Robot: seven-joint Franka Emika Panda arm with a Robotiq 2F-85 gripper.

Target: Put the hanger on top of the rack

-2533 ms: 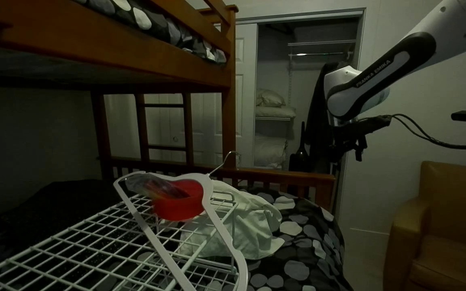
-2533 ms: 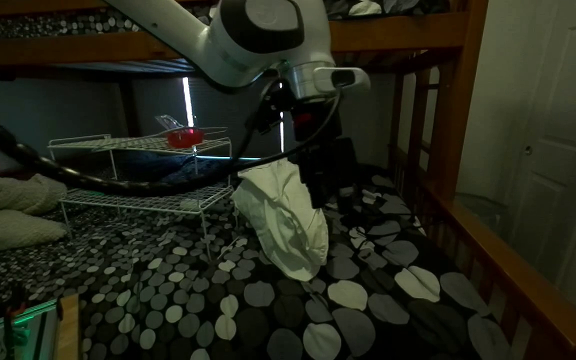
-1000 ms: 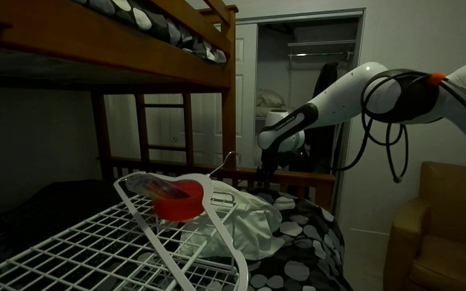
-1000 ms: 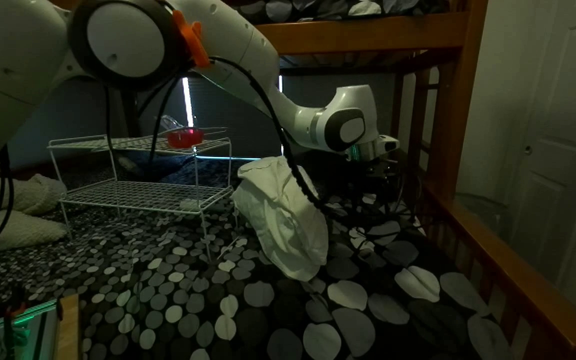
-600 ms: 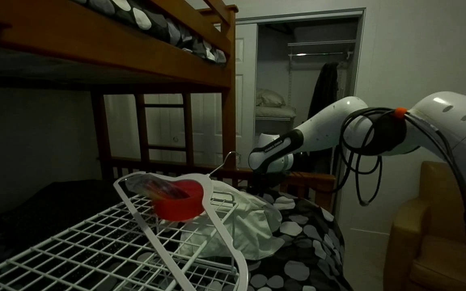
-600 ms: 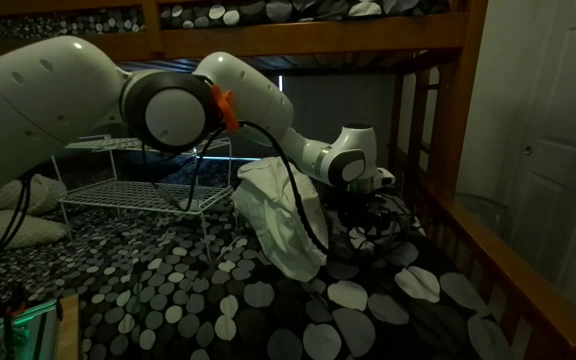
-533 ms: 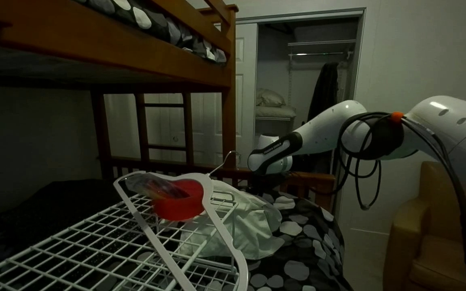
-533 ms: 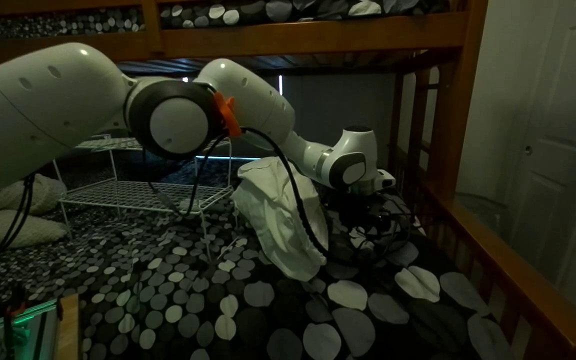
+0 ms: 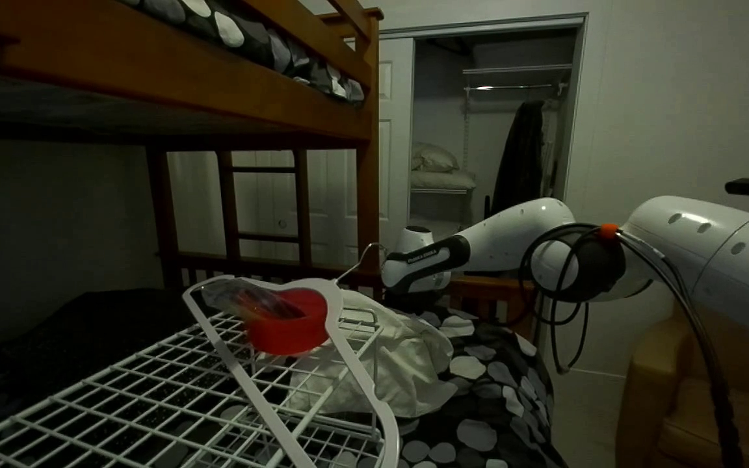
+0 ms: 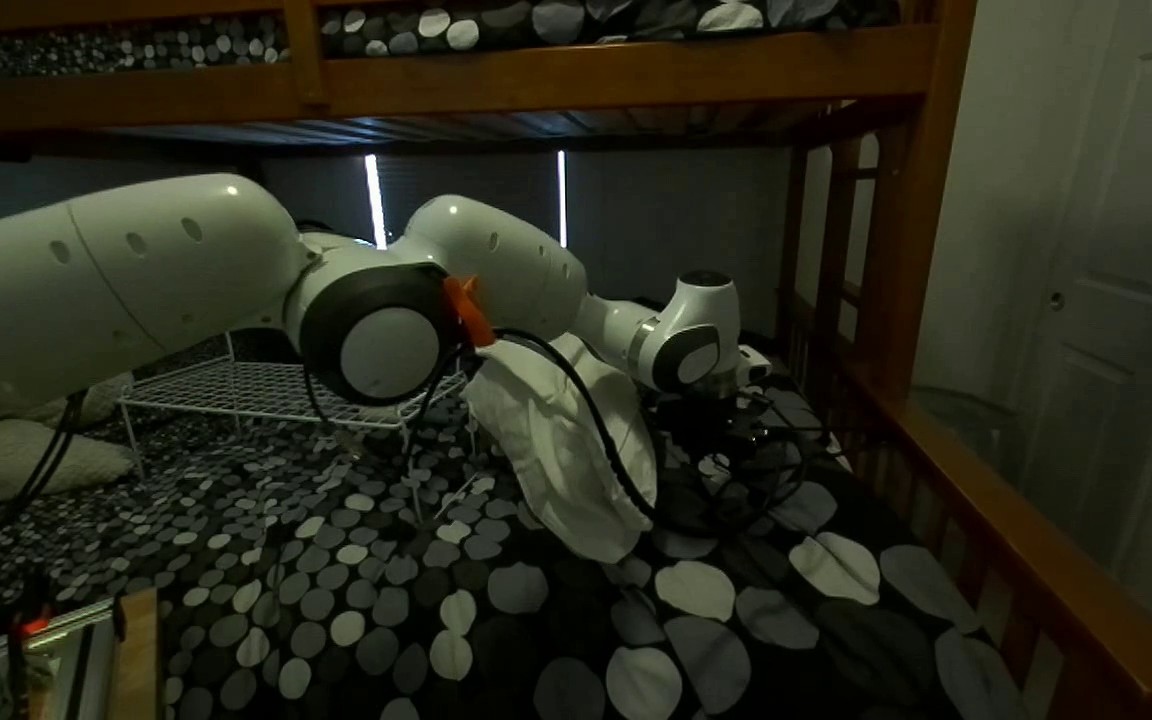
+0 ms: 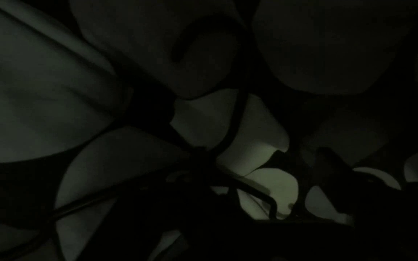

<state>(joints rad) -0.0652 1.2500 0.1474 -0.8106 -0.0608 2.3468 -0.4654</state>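
Note:
A dark hanger (image 11: 238,112) lies on the dotted bedding in the wrist view. Its hook curves at the top and its arms slope down to either side. My gripper (image 11: 267,174) is open there, one dark fingertip by the hook's base and the other apart to the right. It is low over the bed in an exterior view (image 10: 701,425), with its fingers lost in shadow. The white wire rack (image 9: 313,414) stands on the bed; its lower shelf (image 10: 276,395) also shows. A white hanger (image 9: 235,370) rests on its top with a red container (image 9: 287,331).
A pale crumpled cloth (image 10: 561,450) lies between the rack and my gripper. The wooden bed rail (image 10: 1016,540) runs beside the gripper. The upper bunk (image 10: 616,80) hangs above. My arm's loose black cables (image 9: 576,338) droop. A brown armchair (image 9: 654,377) stands by the bed.
My arm has swung across and down, bringing the gripper low over the bed near the rail; in the last half second it sank a little more. The rack, white hanger and cloth have not moved.

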